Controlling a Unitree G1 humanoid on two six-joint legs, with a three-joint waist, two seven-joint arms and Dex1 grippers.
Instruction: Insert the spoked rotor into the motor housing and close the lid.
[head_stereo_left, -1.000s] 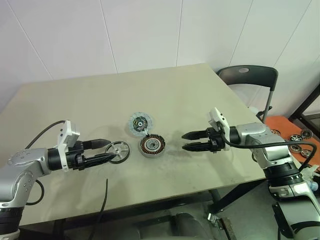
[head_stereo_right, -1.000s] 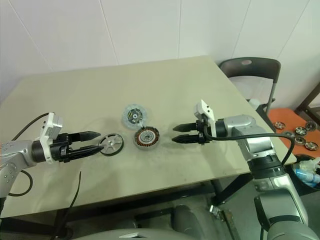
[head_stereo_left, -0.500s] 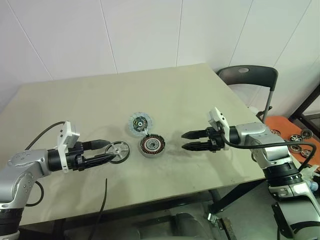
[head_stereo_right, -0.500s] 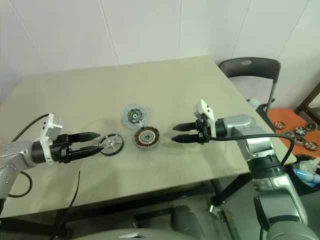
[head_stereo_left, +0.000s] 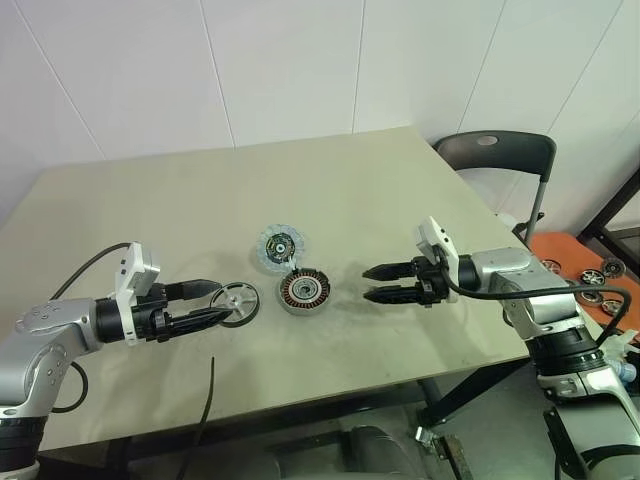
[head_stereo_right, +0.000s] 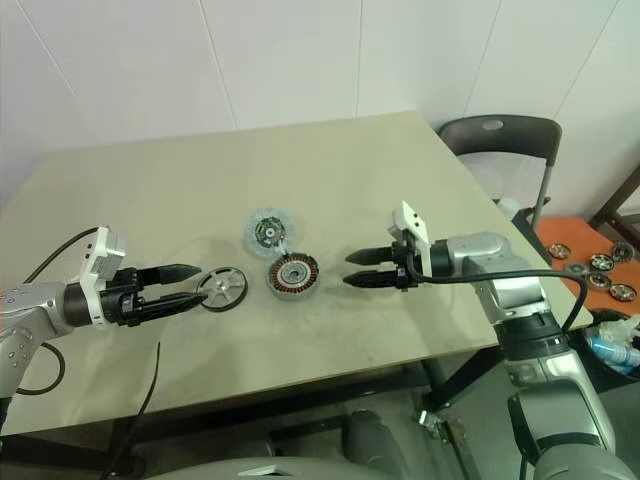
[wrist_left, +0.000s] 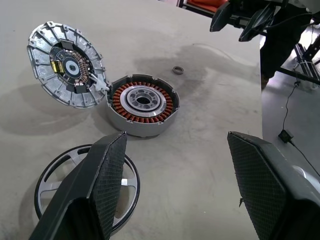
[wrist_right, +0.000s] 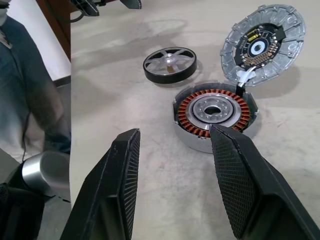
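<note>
The spoked rotor (head_stereo_left: 240, 303) lies flat on the table, black rim and silver spokes, left of the motor housing (head_stereo_left: 304, 291). The housing shows copper windings around a silver centre. The lid (head_stereo_left: 282, 245) stands tilted open at the housing's far side, joined to it by a short white link. My left gripper (head_stereo_left: 227, 299) is open, its fingertips at the rotor's left edge; in the left wrist view one finger (wrist_left: 102, 182) covers part of the rotor (wrist_left: 55, 177). My right gripper (head_stereo_left: 366, 283) is open and holds nothing, a short way right of the housing (wrist_right: 214, 116).
A small metal ring (wrist_left: 177, 69) lies on the table (head_stereo_left: 400, 190) beyond the housing. A black cable (head_stereo_left: 208, 395) hangs over the near edge. A dark chair (head_stereo_left: 495, 155) stands past the right edge, with small wheels (head_stereo_left: 600, 270) on the orange floor there.
</note>
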